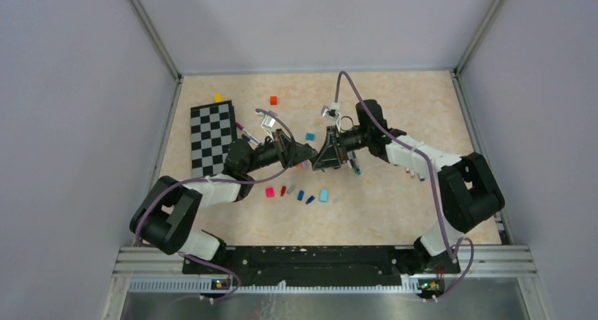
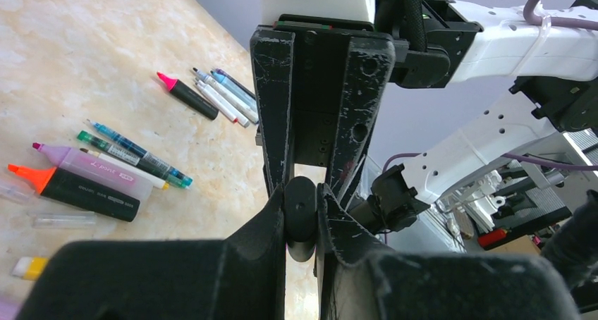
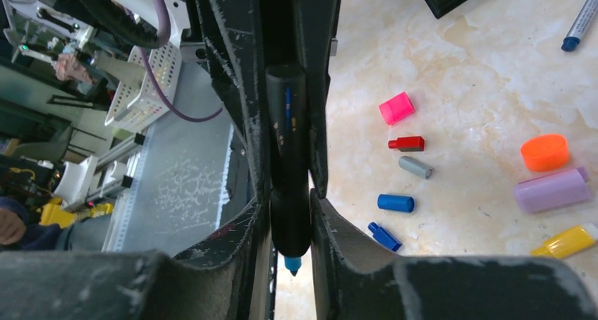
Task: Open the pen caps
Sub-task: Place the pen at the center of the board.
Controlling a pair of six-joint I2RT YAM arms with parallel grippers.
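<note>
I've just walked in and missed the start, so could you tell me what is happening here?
Both arms meet over the table: the left gripper and the right gripper each have their jaws shut on one black pen, held between them. Loose pen caps lie in a row on the surface, and uncapped pens lie nearby.

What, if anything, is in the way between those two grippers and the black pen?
Nothing visible. The left gripper and the right gripper are both already shut on the black pen, one at each end.
</note>
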